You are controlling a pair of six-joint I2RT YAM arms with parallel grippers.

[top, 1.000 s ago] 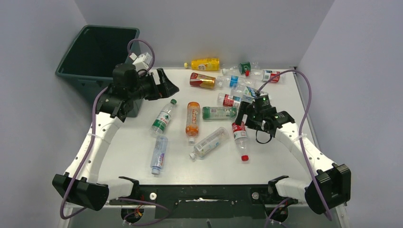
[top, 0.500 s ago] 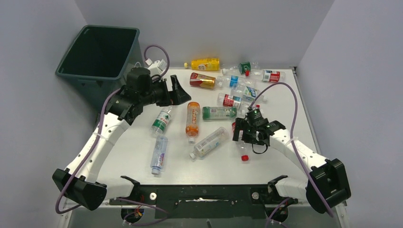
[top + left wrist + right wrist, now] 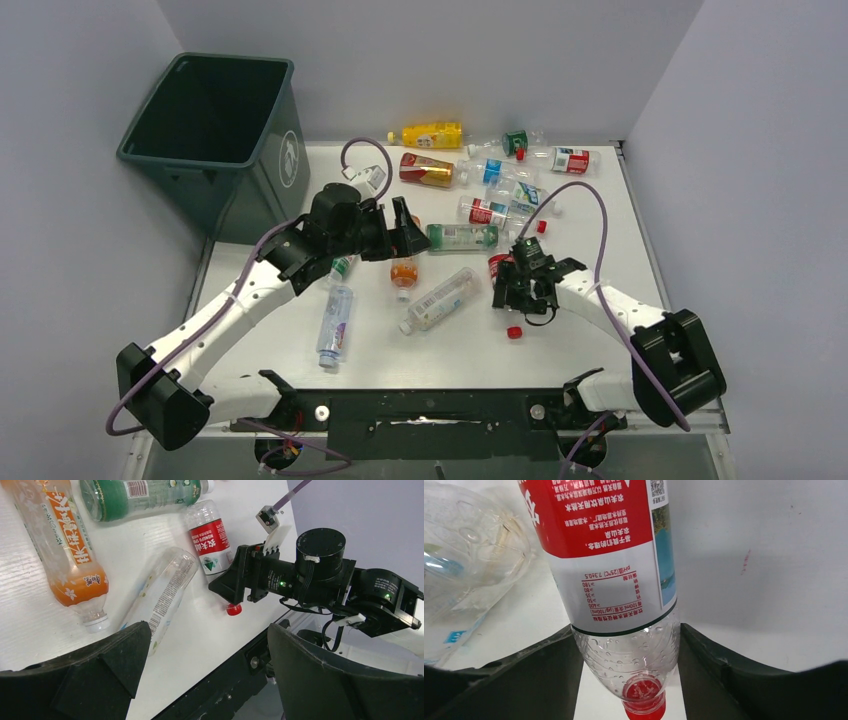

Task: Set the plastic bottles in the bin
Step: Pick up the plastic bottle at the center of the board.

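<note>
Nearest, by the front edge of the tabletop (image 3: 600,200), a clear bottle with a pale blue label (image 3: 335,325) lies towards the left corner, and a clear white-labelled bottle (image 3: 440,299) lies aslant near the middle. Just right of that, the right hand (image 3: 514,288) is down at the surface, its two fingers (image 3: 549,675) pressed against either side of the clear shoulder of the red-labelled bottle (image 3: 604,555). That bottle lies flat with its red cap (image 3: 642,700) pointing at the front edge. A little farther in, the left hand (image 3: 415,230) hangs above the middle of the tabletop, spread wide with nothing between its fingers. It hovers over the orange bottle (image 3: 65,550), whose neck shows below it. The green-labelled bottle (image 3: 460,237) lies crosswise just to its right, and a green-and-white bottle (image 3: 342,266) peeks out beneath the left arm. Beyond these, a loose cluster of bottles sits towards the far right corner: a second red-labelled one (image 3: 485,211), a crumpled clear one (image 3: 520,195), a red-gold bottle (image 3: 428,170) and a yellow bottle (image 3: 432,134) at the far edge. The bin (image 3: 230,200) stands off the far left corner, its mouth open; whether anything lies inside cannot be told.
</note>
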